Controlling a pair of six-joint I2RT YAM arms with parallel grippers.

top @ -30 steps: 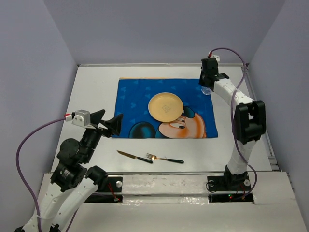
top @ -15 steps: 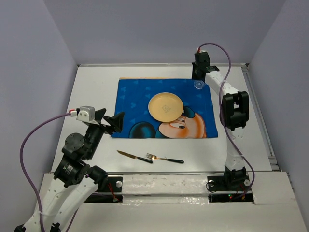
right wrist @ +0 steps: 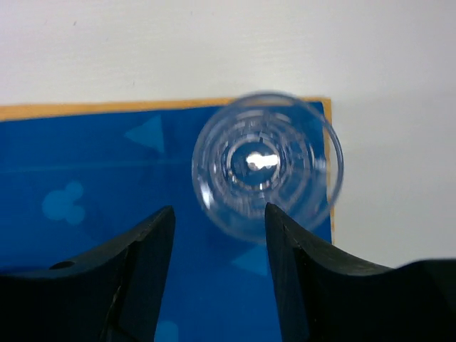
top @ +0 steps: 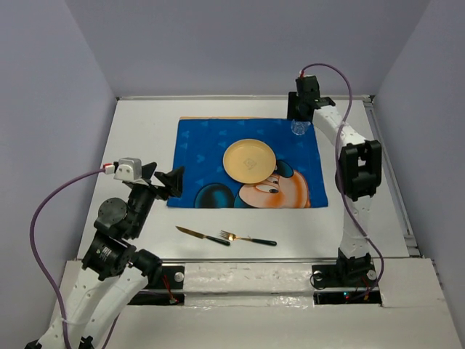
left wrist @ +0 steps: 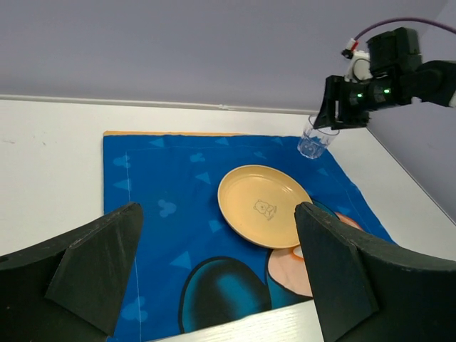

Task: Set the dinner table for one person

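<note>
Pale lilac walls point(top: 254, 43) close in a white tabletop point(top: 145, 131), which spreads beneath both claws and carries everything in view. A blue cartoon mat point(top: 203, 145) lies on it with a yellow plate point(top: 249, 161) near its middle.

The right claw point(right wrist: 216, 214) hangs over the far right corner of the mat with its jaws parted and nothing between them. A clear glass point(right wrist: 267, 167) stands upright directly below and just beyond the fingertips, its rim showing wider than the gap.

The left claw point(left wrist: 217, 214) hovers wide open and empty. The plate lies ahead of it, and the knife point(top: 202, 235) and fork point(top: 249, 238) lie behind and to its right on bare tabletop, end to end.

The tabletop itself looks hard, flat and fixed. It is a surface to place on, not something to grip.

- **Glass:** it looks light, smooth-walled and probably slippery. It could tip if nudged at the rim, so a hold across the side walls, below the rim, seems safest.
- **Knife and fork:** they are thin and stiff and lie flat on an unyielding surface. A pinch across the handle from straight above is likely the only way in, and a finger may skid on the metal.
</note>
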